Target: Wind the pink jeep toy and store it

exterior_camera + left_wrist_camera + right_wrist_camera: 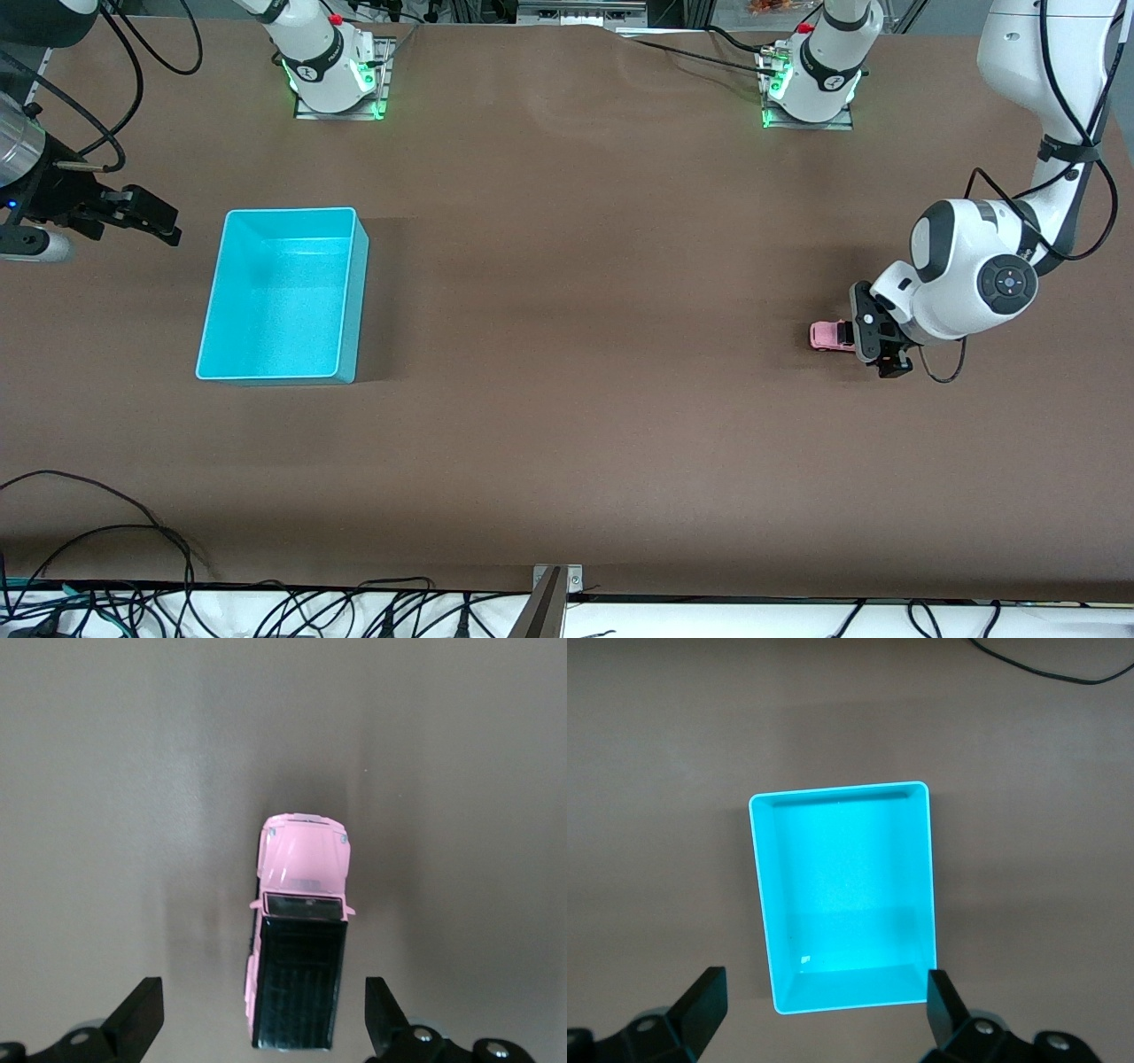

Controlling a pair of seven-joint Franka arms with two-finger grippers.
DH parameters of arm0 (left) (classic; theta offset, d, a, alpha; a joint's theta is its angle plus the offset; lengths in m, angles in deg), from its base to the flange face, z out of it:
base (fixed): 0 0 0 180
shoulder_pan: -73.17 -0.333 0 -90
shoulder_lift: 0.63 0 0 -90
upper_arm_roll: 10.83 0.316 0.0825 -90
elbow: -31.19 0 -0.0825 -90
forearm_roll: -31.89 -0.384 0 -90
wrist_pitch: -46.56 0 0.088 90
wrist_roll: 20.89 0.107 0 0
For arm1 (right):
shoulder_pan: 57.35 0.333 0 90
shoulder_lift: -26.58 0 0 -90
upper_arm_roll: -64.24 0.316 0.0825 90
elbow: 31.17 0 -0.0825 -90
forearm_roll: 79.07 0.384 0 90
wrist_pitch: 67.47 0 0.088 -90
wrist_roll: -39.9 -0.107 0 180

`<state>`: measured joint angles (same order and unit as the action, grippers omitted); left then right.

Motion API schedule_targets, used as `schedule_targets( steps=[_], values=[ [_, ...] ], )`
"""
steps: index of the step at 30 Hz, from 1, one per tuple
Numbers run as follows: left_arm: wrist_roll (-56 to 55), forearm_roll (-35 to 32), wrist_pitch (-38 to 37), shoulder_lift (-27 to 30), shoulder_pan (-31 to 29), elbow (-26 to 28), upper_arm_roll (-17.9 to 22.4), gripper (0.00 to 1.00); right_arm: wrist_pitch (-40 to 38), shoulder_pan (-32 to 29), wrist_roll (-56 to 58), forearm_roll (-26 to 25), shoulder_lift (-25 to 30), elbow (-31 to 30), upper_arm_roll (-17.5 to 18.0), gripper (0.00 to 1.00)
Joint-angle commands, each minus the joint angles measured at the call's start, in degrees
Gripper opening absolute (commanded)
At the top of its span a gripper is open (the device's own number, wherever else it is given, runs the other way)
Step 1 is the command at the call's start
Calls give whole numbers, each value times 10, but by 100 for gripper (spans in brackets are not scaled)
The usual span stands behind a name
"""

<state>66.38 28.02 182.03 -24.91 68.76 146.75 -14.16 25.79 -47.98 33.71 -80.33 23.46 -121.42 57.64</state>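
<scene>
My right gripper [164, 221] hangs wide open, empty, by the turquoise bin [282, 297] at the right arm's end. Brown table [576, 354], cables along the front edge. Pink jeep toy [830, 335]: light pink hood, black roof, sits on the table at the left arm's end. My left gripper [873, 341] is low over it, fingers [142, 1019] spread wide on either side of the jeep, not touching.

Brown table [567, 425] under even light, black cables [266, 611] along its edge.
</scene>
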Motion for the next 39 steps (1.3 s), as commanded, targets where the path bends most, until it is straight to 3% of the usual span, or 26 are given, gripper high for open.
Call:
schedule_targets(
  steps=[1,13,15,16,18,21,22,32,39],
  values=[
    [20,-15,65,23,-5,60,-4,100,-11,1,1,-5,3,8,1,100],
    [21,-14,92,10,-6,79,-4,99,-11,1,1,-4,3,8,1,100],
    [21,-14,93,8,-7,78,-4,89,-11,1,1,-4,3,8,1,100],
    [21,-14,93,8,-6,78,-4,80,-11,1,1,-4,3,8,1,100],
    [25,-14,93,5,-7,78,-4,53,-11,1,1,-4,3,7,1,100],
    [25,-14,93,2,-6,76,-4,34,-11,1,1,-4,3,8,1,100],
    [24,-14,92,-8,-6,71,-4,21,-11,1,1,-4,3,8,1,100],
    [22,-14,91,-10,-5,70,-3,8,-11,1,1,-4,3,8,1,100],
    [22,-14,91,-11,-7,71,-2,7,-11,1,1,-3,3,8,1,100]
  ],
)
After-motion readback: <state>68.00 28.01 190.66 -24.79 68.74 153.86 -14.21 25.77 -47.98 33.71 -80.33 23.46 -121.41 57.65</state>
